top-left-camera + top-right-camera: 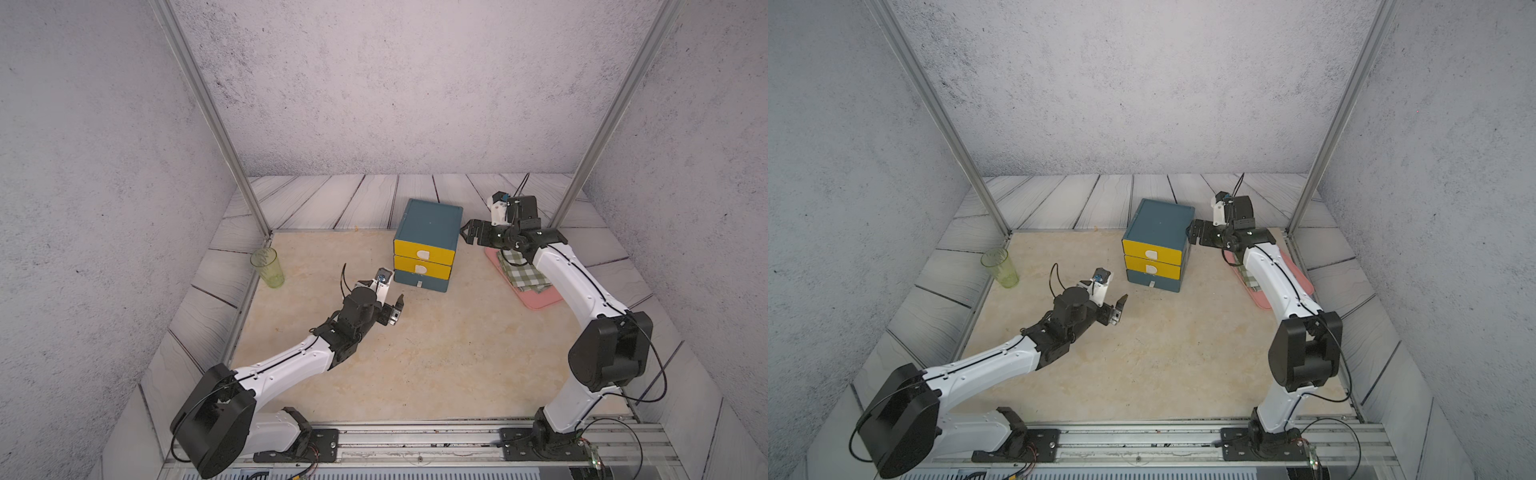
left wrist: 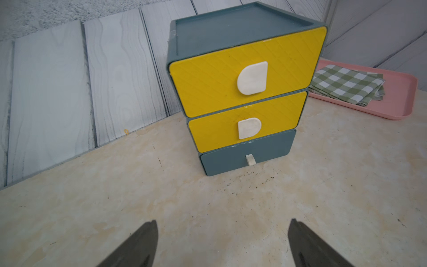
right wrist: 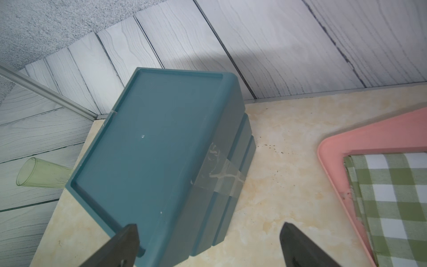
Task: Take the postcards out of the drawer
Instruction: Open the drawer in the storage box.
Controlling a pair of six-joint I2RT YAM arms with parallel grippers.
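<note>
drawers are all closed on the blue drawer box (image 1: pixel 428 222), which stands at the back of the table (image 1: pixel 415 365), close to the wall boards. it has a top yellow drawer (image 2: pixel 208 85), a middle yellow drawer (image 2: pixel 217 136) and a bottom blue drawer (image 2: pixel 272 150). i cannot see the postcards. with every front closed, i cannot tell which drawer they are in.

the left gripper (image 1: pixel 397 309) hovers well above the table in front of the drawers. it is apart from them, with bare table between. its fingers (image 2: pixel 138 245) are spread wide and hold nothing.

the right gripper (image 1: pixel 465 233) is up at the top right edge of the box. its fingers are spread wide too. in the right wrist view one finger (image 3: pixel 124 242) is over the box top near the rim. the other finger is out over the table beside the box wall. i cannot tell if it touches the box. clear tape (image 3: pixel 221 178) runs down that wall.

a pink tray (image 1: pixel 540 301) lies just beside the box on the right, with a thin strip of table between them. a green checked cloth (image 1: pixel 525 276) lies folded on the tray. the right arm reaches over both.

a green cup (image 1: pixel 268 268) stands well apart at the left edge of the table. the big middle of the table in front of the box is open.
</note>
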